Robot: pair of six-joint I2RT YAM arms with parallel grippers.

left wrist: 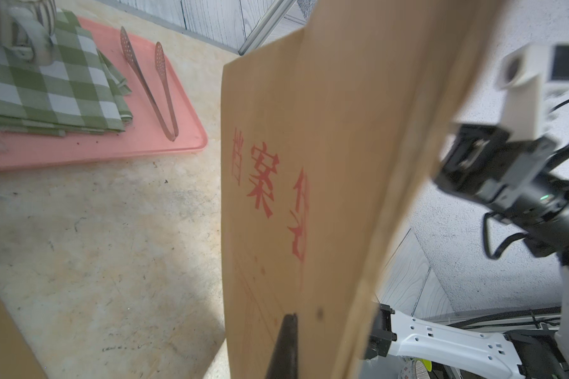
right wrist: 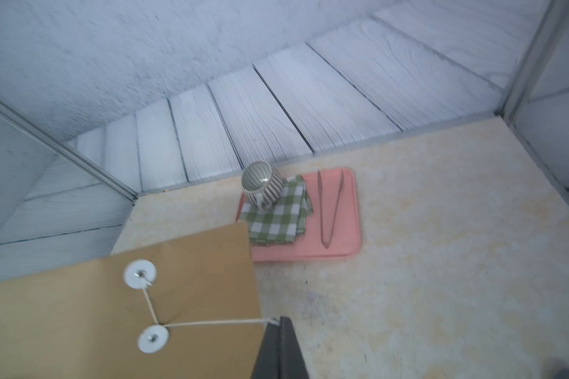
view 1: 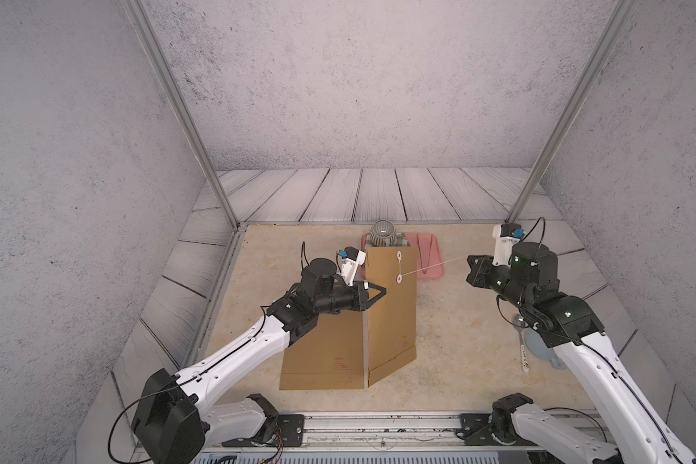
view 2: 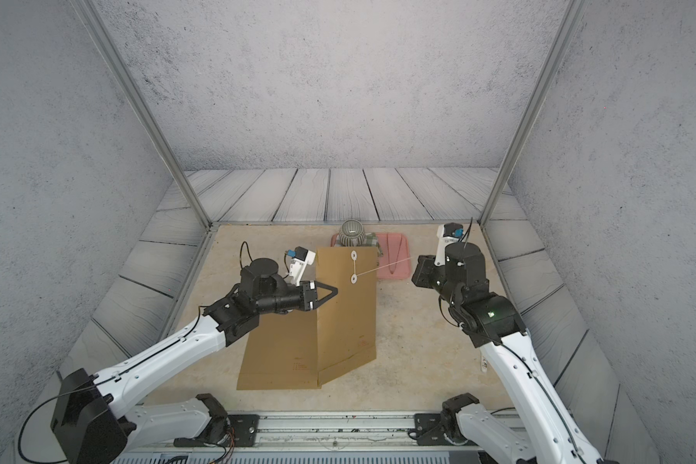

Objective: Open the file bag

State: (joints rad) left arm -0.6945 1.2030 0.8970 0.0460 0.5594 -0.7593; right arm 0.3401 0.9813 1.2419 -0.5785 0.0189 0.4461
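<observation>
Closest in, the left gripper (view 1: 381, 290) pinches the brown file bag (view 1: 390, 329), standing half of it upright mid-table; the right gripper (view 1: 471, 261), pressed onto the white string (view 1: 434, 266), holds it taut. Behind the bag, partly hidden, a pink tray (right wrist: 350, 210) carries a checked cloth (right wrist: 276, 216), striped cup (view 1: 383, 232) and tongs (right wrist: 330, 210). All rests on a beige tabletop (view 1: 467, 353) inside grey textured walls (view 1: 358, 80).

Both top views: high above the near edge of the desk (view 1: 459, 321), facing forward and down (two eyes side by side, so nearly identical). Left wrist: pressed close to the file bag (left wrist: 309, 164), facing the pink tray (left wrist: 184, 115). Right wrist: farther back, looking across the string (right wrist: 211, 323), same file bag, same tray.
</observation>
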